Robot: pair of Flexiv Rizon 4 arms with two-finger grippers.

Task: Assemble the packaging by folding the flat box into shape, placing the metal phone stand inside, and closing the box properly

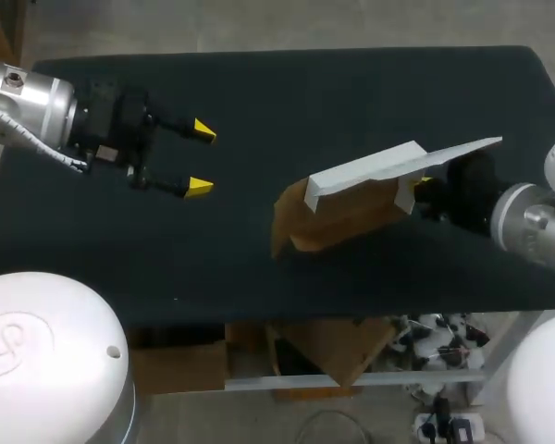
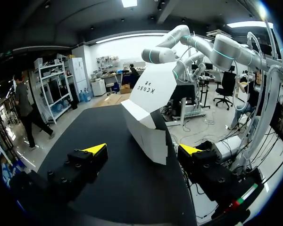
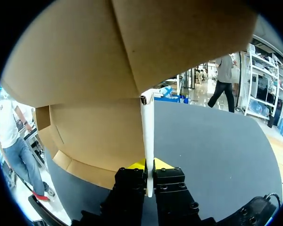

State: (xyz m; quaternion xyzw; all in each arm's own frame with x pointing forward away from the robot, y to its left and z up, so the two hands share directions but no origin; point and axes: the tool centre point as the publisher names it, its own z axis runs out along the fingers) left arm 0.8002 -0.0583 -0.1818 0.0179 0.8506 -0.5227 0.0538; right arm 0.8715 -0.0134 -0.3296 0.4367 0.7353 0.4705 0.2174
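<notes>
Right wrist view puts the work closest to us. Our right gripper (image 3: 147, 165) is clenched on a thin white panel edge of the white-and-brown cardboard box (image 3: 94, 70). The panel stands upright between both fingers, which touch it from either side. Above and ahead of those jaws the brown inner faces of the box spread wide, half opened, with creases showing but no squared corners yet.

Farther off, the left gripper (image 2: 144, 149) hangs released, its yellow-tipped fingers well parted with nothing between them. The box sits ahead of its jaws, well apart from them and tilted, with a white flap raised. Its lower end seems to rest on the black table top (image 1: 259, 83). We see no metal phone stand in any view.

We judge the task to be in its first step, folding the flat box into shape, with placing and closing not yet begun. As we read it, the next move calls for the left gripper to come across to the free side of the box. There it would press or square a panel against the right gripper's hold, without tearing the pinched panel loose or crushing the walls.
</notes>
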